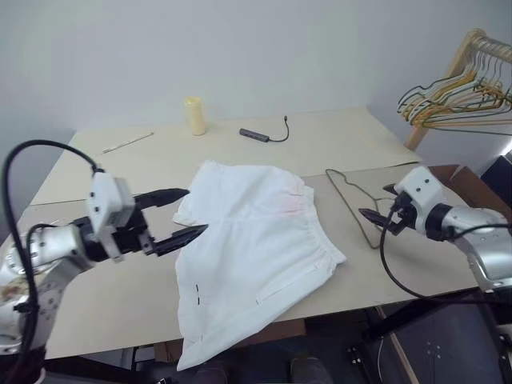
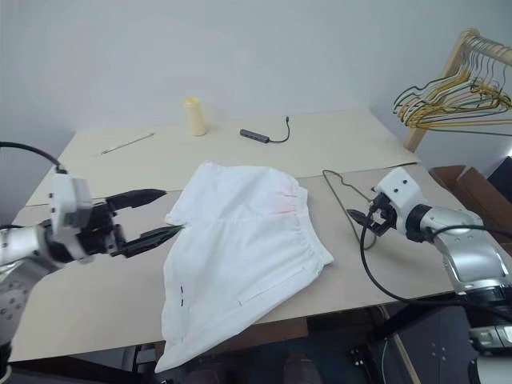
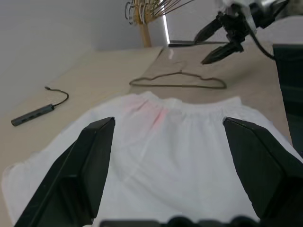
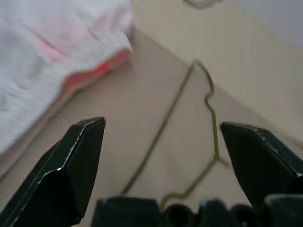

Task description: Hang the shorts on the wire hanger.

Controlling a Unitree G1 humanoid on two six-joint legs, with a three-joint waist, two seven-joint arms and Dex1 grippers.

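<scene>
Across the middle of the worktop [image 1: 96, 296] the shorts [image 1: 252, 252] lie flat, hem over the near edge, so the waistband faces the wire hanger [image 1: 356, 204] lying just beside it. Left end effector [image 1: 180, 214] hovers fingers apart at the cloth's edge; right end effector [image 1: 382, 206], fingers apart too, hangs over the hanger, likely to grasp it

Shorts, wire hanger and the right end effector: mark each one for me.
Shorts [image 1: 248, 240]: left eye view, middle of the white cloth.
Wire hanger [image 1: 353, 202]: left eye view, long wire side lying on the table.
Right end effector [image 1: 383, 206]: left eye view, between its two open black fingertips.
</scene>
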